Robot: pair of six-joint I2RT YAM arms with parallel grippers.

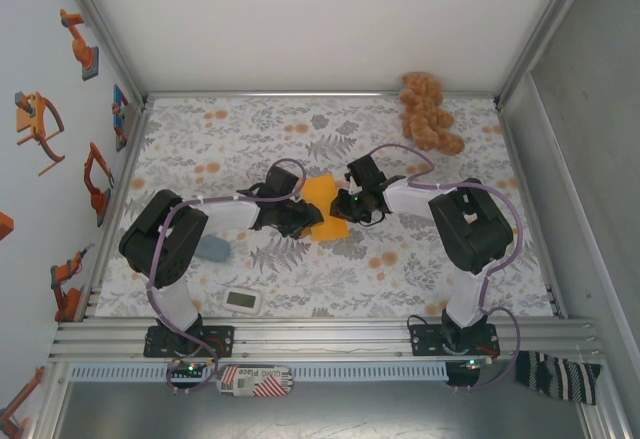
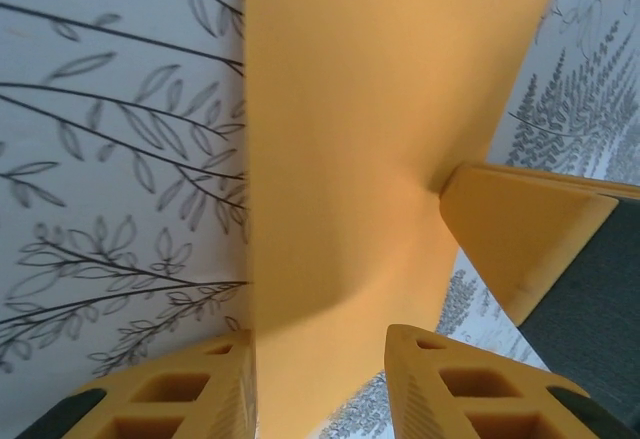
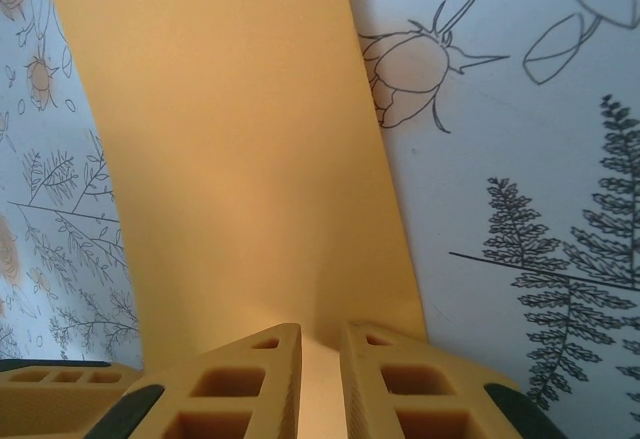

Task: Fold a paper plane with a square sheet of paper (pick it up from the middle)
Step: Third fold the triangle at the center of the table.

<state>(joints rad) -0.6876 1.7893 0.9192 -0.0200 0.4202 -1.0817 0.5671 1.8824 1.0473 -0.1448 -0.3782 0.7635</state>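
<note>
The square sheet of paper is bright orange and lies mid-table on the flowered cloth, between both grippers. My right gripper comes from the right. In the right wrist view its jaws stand close together over the sheet, with a small gap between them. My left gripper is at the sheet's left edge. In the left wrist view the paper runs up between its fingertips, which stand well apart, open; cloth shows between the paper and the right-hand finger. A finger of the right gripper touches the sheet there.
A tan plush toy lies at the back right of the cloth. A small white device and a grey-blue object sit near the left arm. Metal frame rails border the table; a striped cloth hangs at the front right.
</note>
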